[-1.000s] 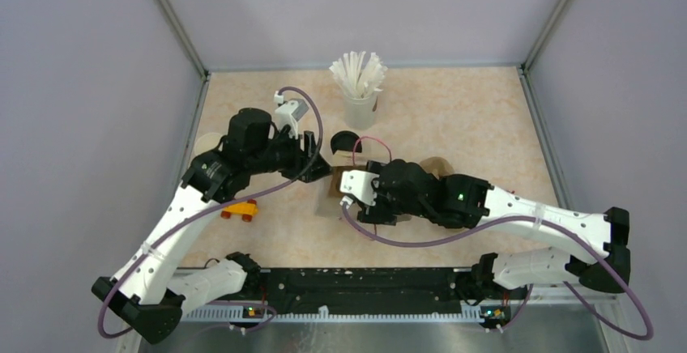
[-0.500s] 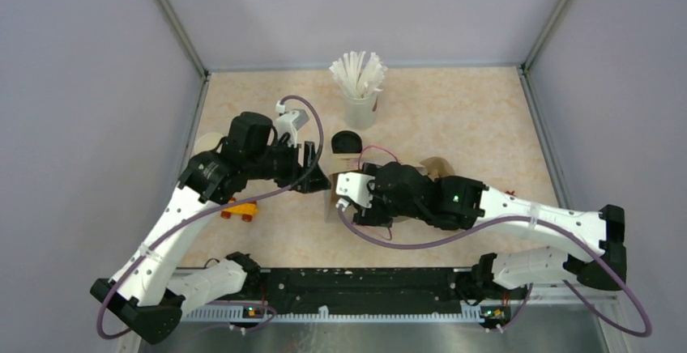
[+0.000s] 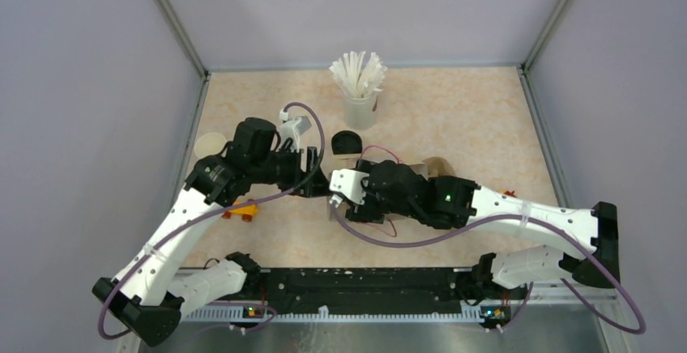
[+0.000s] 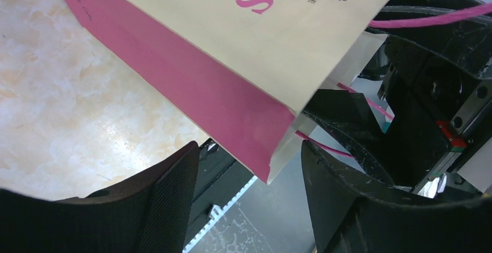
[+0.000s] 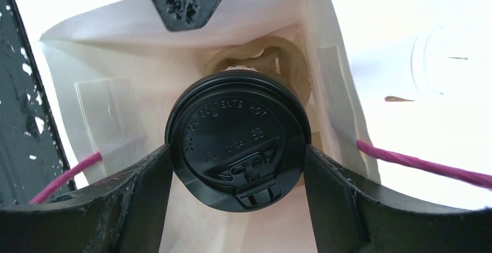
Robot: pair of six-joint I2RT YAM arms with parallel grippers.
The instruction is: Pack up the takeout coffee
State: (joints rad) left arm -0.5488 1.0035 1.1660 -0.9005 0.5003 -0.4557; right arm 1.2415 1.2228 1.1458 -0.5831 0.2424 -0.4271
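Right claw (image 5: 236, 155) grips the small paper takeout coffee cup with round black plastic lid (image 5: 235, 131) by the lid rim, upright inside the mouth of the cream-and-pink paper bag (image 4: 232, 61). Left claw (image 4: 248, 154) is open, bag corner loose between its fingers. My read: liquid-heavy, soft wall, slick pop-off lid. Take it just under the rim, light squeeze, no tilt.

White arms (image 3: 174, 231) w/ blk joints, purple cables (image 3: 381, 244), blk textured fingers (image 4: 168, 206)
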